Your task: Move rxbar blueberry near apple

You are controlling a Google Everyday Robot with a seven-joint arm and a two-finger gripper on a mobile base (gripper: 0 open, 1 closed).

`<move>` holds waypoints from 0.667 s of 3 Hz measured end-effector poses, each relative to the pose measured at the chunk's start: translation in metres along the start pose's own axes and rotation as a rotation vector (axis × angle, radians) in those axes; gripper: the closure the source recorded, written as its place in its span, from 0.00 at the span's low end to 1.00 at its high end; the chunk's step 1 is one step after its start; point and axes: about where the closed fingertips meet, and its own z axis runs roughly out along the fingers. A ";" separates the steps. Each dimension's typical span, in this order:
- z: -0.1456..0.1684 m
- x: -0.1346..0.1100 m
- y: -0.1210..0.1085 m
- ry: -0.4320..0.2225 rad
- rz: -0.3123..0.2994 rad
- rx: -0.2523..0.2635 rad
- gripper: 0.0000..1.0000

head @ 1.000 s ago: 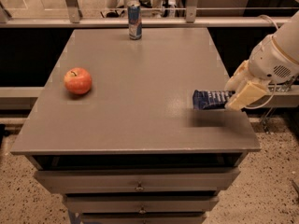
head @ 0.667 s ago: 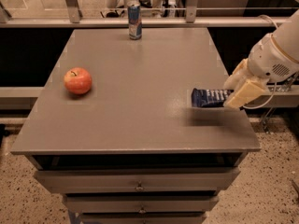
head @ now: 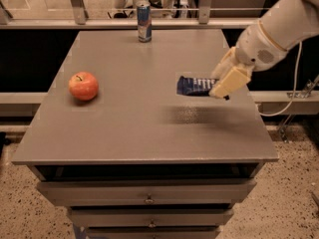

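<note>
The rxbar blueberry [head: 193, 85] is a flat dark-blue wrapper with pale lettering. It hangs above the grey table's right half and casts a shadow on the surface below. My gripper [head: 219, 86] is shut on its right end, with the white arm reaching in from the upper right. The apple [head: 83, 85] is red-orange with a dark stem. It sits on the table's left side, far to the left of the bar.
An upright blue-and-silver drink can [head: 144, 22] stands at the table's [head: 139, 133] far edge, in the middle. Drawers run under the table's front. A white cable [head: 294, 83] hangs off to the right. A railing runs behind the table.
The gripper has lifted the bar and carried it to the left, toward the table's middle. The apple and the can have not moved.
</note>
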 end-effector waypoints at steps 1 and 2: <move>0.037 -0.043 -0.016 -0.034 -0.007 -0.031 1.00; 0.076 -0.068 -0.027 -0.057 0.002 -0.069 1.00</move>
